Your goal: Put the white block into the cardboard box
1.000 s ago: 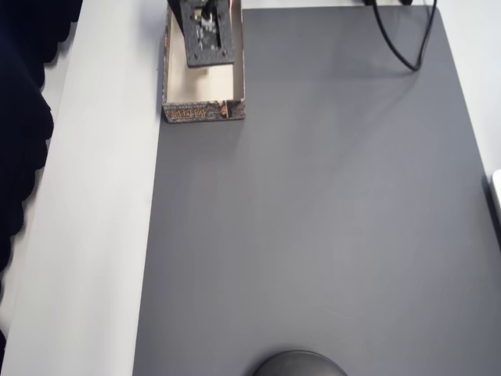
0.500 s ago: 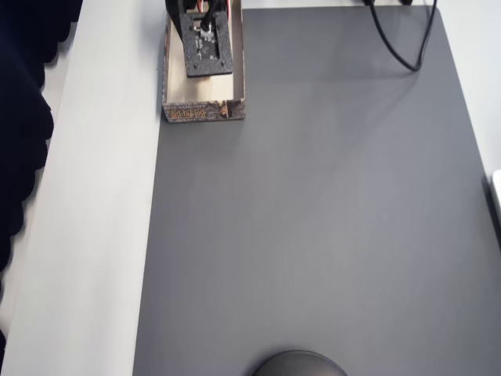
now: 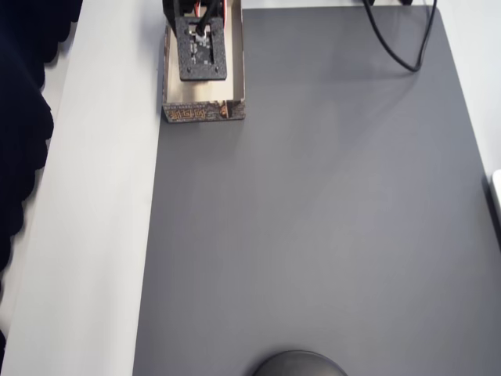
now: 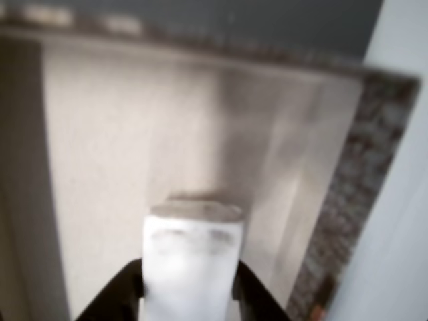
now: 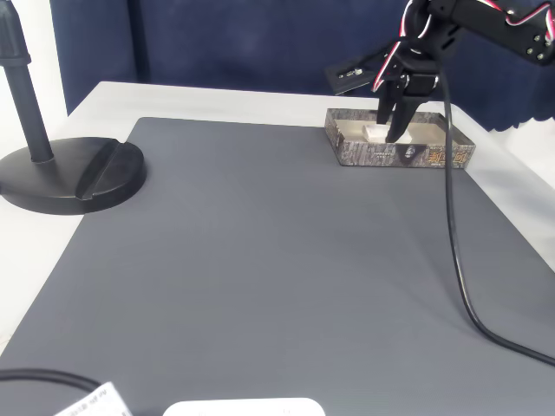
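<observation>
In the fixed view, nearest the camera, a white flat object (image 5: 244, 406) lies at the bottom edge beside a labelled cable end (image 5: 82, 402), both on the dark grey mat (image 5: 260, 260) that covers most of the white table (image 5: 217, 100). At the left, a black stand (image 5: 61, 169) with a round base rests partly on the mat's edge. A black cable (image 5: 455, 260) hangs from the arm and runs down across the mat's right side. Farther back, the cardboard box (image 5: 408, 154) sits at the mat's far right corner, its brownish patterned wall facing the camera. The gripper (image 5: 395, 130) reaches down into the box, and the white block (image 5: 375, 133) shows between its 2 fingers, low inside the box. In the wrist view, the white block (image 4: 192, 264) is clamped between the 2 dark fingertips (image 4: 110, 294), jaws closed against its sides, above the cream floor of the cardboard box (image 4: 100, 154); whether the block touches the floor cannot be told through the blur. In the overhead view, the arm's black camera mount (image 3: 200, 51) covers the middle of the cardboard box (image 3: 203, 112), which lies along the mat's left edge at the top. Behind the table hangs a dark blue curtain (image 5: 260, 43).
</observation>
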{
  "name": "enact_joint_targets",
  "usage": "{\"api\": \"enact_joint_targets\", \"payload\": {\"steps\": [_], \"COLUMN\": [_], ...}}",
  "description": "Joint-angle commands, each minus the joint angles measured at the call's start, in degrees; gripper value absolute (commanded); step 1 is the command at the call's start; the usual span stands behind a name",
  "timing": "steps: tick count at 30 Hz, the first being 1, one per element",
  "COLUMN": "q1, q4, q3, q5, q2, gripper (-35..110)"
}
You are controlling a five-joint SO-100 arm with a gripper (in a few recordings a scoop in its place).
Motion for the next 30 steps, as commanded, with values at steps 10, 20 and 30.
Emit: {"api": "enact_joint_targets", "payload": {"steps": [10,20,30], "q1": [-1.8,-1.9,-5.0], "q4": [-0.7,-0.4,1.0], "q3": [-3.2,-1.1,15.2], "q5": [-3.1,-5.7,-14.2], "q2": [5.5,15.0,28.9], "gripper": [36,38,28]}}
